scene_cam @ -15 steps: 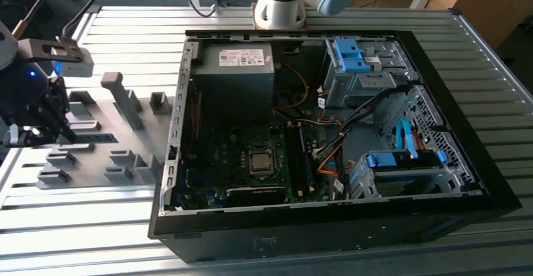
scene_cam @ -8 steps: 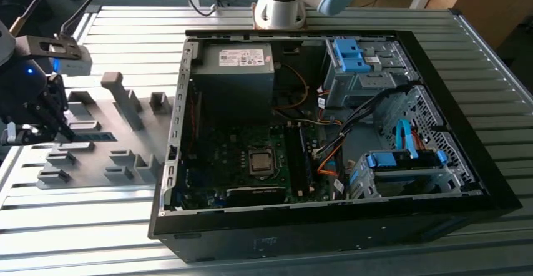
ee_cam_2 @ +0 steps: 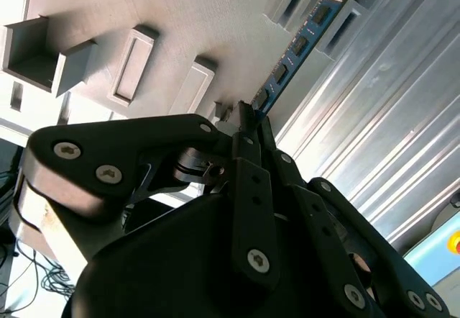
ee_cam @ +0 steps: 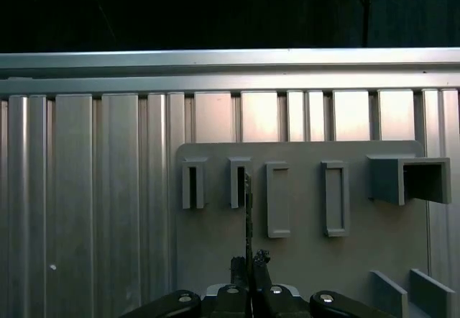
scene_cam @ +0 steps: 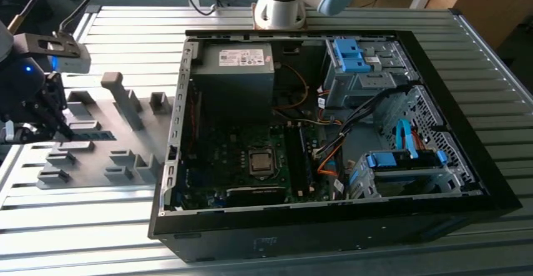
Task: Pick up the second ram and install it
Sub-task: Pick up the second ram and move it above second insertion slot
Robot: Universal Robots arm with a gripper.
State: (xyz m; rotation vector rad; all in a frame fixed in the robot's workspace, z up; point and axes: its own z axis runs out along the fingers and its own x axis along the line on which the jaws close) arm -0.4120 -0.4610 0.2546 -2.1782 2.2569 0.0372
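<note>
My fingers (ee_cam_2: 248, 152) are pinched narrow on the near end of the ram (ee_cam_2: 298, 44). It stands edge-on over the grey tray (ee_cam: 215, 260), its far end by the slotted blocks (ee_cam: 192, 185), on the tabletop (scene_cam: 125, 20) at the exterior view's left, apart from the open case (scene_cam: 249, 241)

Desk (scene_cam: 133, 32): ribbed metal slats.
Tray (scene_cam: 87, 163): grey, upright blocks, beside the case, at the exterior view's left.
Computer case (scene_cam: 333, 232): open; motherboard (scene_cam: 241, 145) exposed.
</note>
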